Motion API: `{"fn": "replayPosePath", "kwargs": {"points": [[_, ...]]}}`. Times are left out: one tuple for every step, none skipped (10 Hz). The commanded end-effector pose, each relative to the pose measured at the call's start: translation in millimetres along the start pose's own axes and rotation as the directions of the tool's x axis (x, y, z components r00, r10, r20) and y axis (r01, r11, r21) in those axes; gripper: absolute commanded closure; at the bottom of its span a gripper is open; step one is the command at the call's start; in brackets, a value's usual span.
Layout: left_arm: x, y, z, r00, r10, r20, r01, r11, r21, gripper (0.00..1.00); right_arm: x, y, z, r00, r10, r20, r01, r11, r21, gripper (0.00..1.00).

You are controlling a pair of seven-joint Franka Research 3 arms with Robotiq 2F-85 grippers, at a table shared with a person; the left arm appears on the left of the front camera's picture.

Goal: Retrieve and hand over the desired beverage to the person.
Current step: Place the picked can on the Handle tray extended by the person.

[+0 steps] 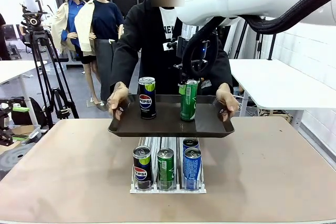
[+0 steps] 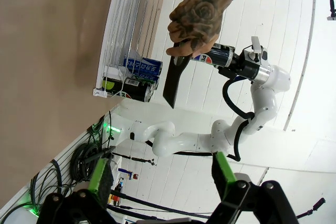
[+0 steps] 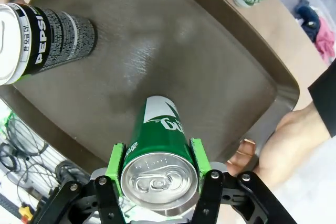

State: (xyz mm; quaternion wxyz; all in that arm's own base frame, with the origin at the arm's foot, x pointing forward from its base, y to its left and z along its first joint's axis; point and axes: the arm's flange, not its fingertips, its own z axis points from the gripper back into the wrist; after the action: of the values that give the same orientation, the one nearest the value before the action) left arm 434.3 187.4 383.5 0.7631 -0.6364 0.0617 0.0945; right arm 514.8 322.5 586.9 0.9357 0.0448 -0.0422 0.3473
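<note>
**Green Can at the Tray: Release Pending**

The right tool (image 3: 157,182) pinches the green can (image 3: 157,145), upright on or just above the tray (image 1: 210,124); contact is probably made. The person (image 1: 157,40) holds the tray over the desk (image 1: 63,171) beside a Pepsi can (image 1: 147,97). The left tool (image 2: 163,174) stands spread, empty. Remaining: release and retract.

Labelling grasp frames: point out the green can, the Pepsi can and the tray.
green can (image 3: 160,129), right wrist view, on its side wall
Pepsi can (image 1: 147,99), front view, on its logo
tray (image 1: 170,128), front view, on its near rim
</note>
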Motion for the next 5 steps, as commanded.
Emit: {"fn": "replayPosePath", "kwargs": {"points": [[-3.8,-1.3,1.0,1.0,-0.001,-0.001,0.001,1.0,0.006,0.0,-5.2,-2.4,0.9,1.0,0.019,0.007,-0.019,1.0,0.022,0.72],[-3.8,-1.3,1.0,1.0,-0.001,-0.001,0.001,1.0,0.006,0.0,-4.7,-1.8,2.7,1.0,0.02,0.008,-0.02,1.0,0.02,0.58],[-3.8,-1.3,1.0,1.0,-0.001,-0.001,0.001,1.0,0.006,0.0,-4.8,-1.8,3.5,1.0,0.021,0.005,-0.021,1.0,0.02,0.38],[-3.8,-1.3,1.0,1.0,-0.001,-0.001,0.001,1.0,0.006,0.0,-4.9,-1.7,3.9,1.0,0.026,0.006,-0.026,0.999,0.02,0.19],[-3.8,-1.3,1.0,1.0,-0.001,-0.001,0.001,1.0,0.006,0.0,-5.1,-1.2,4.6,1.0,0.028,0.006,-0.028,1.0,0.014,0.0]]}}
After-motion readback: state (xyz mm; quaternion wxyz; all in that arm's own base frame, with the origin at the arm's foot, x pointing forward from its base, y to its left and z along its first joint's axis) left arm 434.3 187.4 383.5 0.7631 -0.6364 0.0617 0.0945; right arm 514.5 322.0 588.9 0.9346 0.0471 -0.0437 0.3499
